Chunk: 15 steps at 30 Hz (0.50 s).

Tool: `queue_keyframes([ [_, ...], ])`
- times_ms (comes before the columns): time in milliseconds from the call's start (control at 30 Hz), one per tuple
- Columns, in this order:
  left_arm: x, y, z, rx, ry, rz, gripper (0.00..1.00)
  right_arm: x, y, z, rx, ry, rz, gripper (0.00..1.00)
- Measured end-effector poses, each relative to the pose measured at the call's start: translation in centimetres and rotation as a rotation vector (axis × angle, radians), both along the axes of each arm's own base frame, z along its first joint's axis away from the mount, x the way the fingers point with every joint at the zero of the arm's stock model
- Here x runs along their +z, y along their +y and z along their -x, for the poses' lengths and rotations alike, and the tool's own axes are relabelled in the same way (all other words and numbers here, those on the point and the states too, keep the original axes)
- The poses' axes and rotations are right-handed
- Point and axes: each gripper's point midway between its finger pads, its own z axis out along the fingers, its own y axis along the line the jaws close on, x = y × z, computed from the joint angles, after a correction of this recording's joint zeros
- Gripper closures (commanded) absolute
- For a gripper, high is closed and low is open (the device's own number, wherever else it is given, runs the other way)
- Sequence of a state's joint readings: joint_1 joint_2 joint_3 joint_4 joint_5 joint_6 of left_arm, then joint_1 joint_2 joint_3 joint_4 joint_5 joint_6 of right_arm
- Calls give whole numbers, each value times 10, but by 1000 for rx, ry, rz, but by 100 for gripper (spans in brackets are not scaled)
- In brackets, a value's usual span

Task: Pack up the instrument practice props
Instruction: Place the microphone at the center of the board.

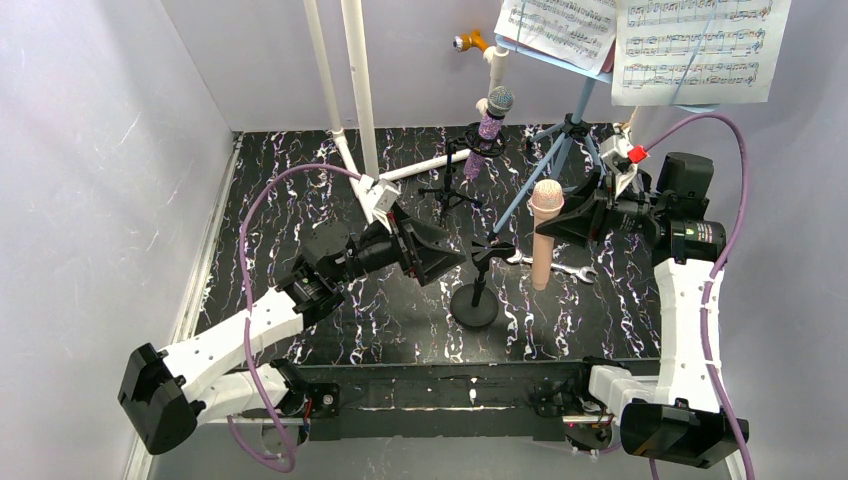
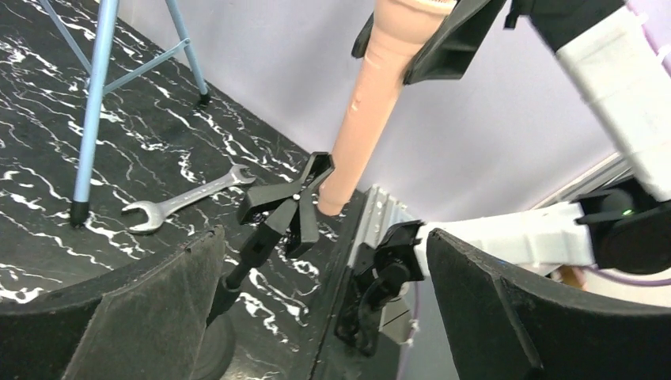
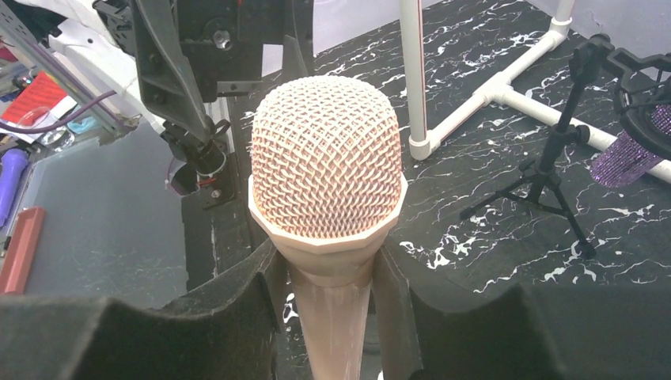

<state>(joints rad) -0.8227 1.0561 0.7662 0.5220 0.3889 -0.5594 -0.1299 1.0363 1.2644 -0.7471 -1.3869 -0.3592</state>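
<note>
Right tool (image 3: 332, 305) pinches the peach mic (image 3: 324, 158) upright, head up, just right of the holder (image 1: 476, 300). The holder stands between the mic and the spread left tool (image 1: 445, 258).

Reaches the left arm (image 1: 250, 320) in from the near-left corner, elbow low, wrist aimed right toward the middle of the table. Holds the left gripper (image 1: 455, 255) spread wide, nothing between the pads (image 2: 150, 309). Runs the right arm (image 1: 690, 300) up the right side, then bends the forearm back to the left at the top. Clamps the right gripper (image 1: 558, 222) on the peach microphone (image 1: 545, 235) just under its mesh head, roughly upright, a finger snug on each side of the neck.
</note>
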Motion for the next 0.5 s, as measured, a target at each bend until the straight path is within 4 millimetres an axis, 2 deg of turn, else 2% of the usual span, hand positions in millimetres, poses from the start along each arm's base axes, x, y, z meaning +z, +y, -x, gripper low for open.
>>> queue_keyframes([
  [167,12,2,9,-28,142,71,2,4,-1,-1,-13,46,-16,91],
  [233,25,-1,10,-41,187,105,2,4,-1,1,-17,86,-26,92],
  [300,53,-10,11,-68,198,151,2,7,0,1,-18,122,-38,92],
  [367,72,-28,22,-114,161,155,2,12,-1,0,-19,154,-55,92],
  [500,75,-43,27,-125,127,124,2,19,-2,-1,-23,183,-69,92],
])
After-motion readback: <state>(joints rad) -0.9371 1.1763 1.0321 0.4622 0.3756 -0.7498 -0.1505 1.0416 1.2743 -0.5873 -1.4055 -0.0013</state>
